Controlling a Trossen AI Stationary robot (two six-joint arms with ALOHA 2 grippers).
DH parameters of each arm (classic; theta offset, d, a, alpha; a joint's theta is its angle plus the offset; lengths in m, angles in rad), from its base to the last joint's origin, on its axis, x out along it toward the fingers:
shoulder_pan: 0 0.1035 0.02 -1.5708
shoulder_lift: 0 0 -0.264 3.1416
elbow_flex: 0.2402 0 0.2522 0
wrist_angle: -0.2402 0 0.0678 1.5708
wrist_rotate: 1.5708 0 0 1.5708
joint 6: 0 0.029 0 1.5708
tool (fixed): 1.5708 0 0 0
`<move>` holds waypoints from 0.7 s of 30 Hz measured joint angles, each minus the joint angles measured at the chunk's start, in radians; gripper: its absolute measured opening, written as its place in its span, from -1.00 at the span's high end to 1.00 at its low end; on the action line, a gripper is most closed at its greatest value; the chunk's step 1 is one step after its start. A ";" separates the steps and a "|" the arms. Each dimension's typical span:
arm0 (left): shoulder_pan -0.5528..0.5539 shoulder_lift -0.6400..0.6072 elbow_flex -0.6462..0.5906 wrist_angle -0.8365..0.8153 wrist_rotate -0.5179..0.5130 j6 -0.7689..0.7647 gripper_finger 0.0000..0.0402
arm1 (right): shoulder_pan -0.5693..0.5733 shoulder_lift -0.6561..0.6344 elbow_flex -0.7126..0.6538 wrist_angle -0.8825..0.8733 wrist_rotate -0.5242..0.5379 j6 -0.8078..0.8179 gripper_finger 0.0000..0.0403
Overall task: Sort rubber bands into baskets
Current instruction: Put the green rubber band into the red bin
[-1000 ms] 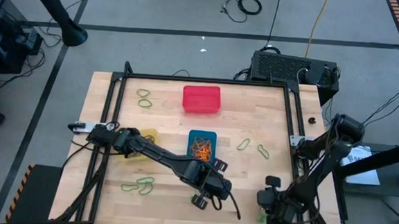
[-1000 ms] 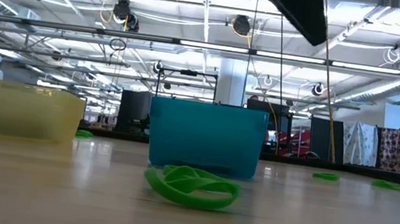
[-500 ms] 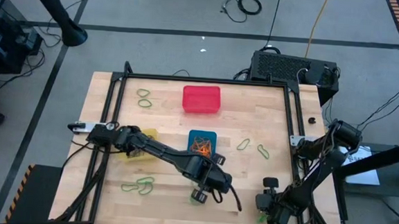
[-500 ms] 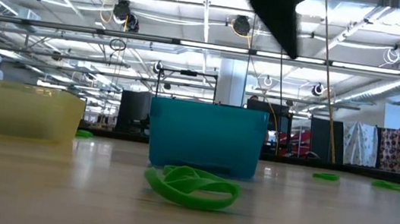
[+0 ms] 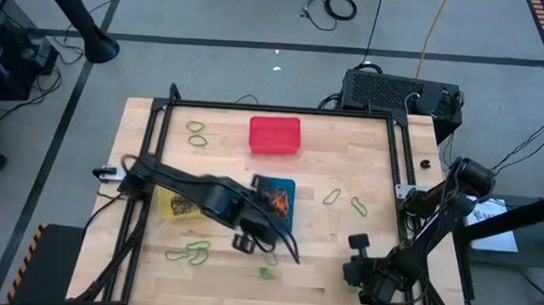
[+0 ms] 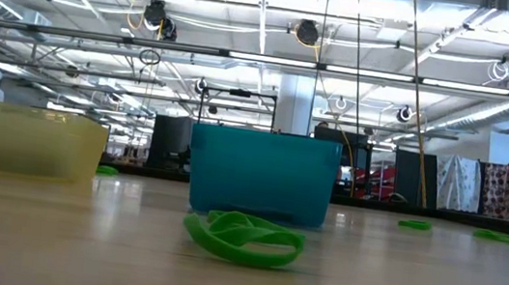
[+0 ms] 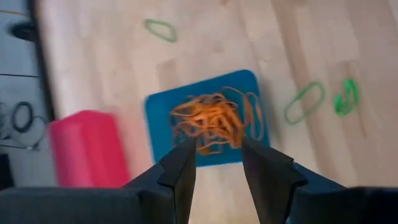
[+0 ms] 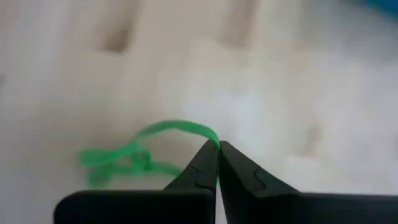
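Observation:
The blue basket (image 5: 275, 185) holds a heap of orange rubber bands (image 7: 214, 119). The red basket (image 5: 275, 136) stands behind it, and the yellow basket (image 5: 176, 205) lies half under my left arm. Green rubber bands lie loose on the wood, one (image 6: 243, 238) in front of the blue basket and others (image 5: 190, 253) toward the left. My left gripper (image 7: 214, 155) hangs open above the table, just in front of the blue basket. My right gripper (image 8: 217, 149) is down at the near right (image 5: 357, 273), shut on a green rubber band (image 8: 143, 155). My right gripper pinches the green band between its two fingertips, at the edge of the loop (image 8: 210, 138). The rest of the band lies slack on the table beside the fingers.
A black frame (image 5: 395, 151) runs along the table's sides and back. More green bands (image 5: 345, 201) lie right of the blue basket and at the far left (image 5: 196, 134). A dark box (image 5: 399, 92) stands behind the table's far right corner.
My left gripper has swung from the near middle of the table toward its left and far side, and now hangs by the blue basket. In the low view its dark shape has left the top of the picture. My right gripper has edged a little toward the left.

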 joint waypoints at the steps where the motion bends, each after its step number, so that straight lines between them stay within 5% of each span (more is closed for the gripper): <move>1: 0.003 -0.023 -0.003 -0.003 -0.014 0.000 0.32 | -0.009 -0.005 -0.002 -0.005 0.045 -0.016 0.98; 6: 0.032 -0.163 -0.107 -0.019 -0.113 -0.019 0.32 | -0.067 -0.009 -0.002 0.035 0.239 -0.116 0.99; 10: 0.087 -0.339 -0.314 0.040 -0.229 -0.026 0.32 | -0.119 -0.009 -0.002 0.085 0.435 -0.198 1.00; 16: 0.249 -0.642 -0.746 0.471 -0.268 0.074 0.32 | -0.223 -0.009 -0.001 0.136 0.671 -0.332 1.00; 21: 0.358 -0.814 -1.037 0.773 -0.154 0.171 0.32 | -0.283 -0.009 -0.001 0.134 0.665 -0.341 1.00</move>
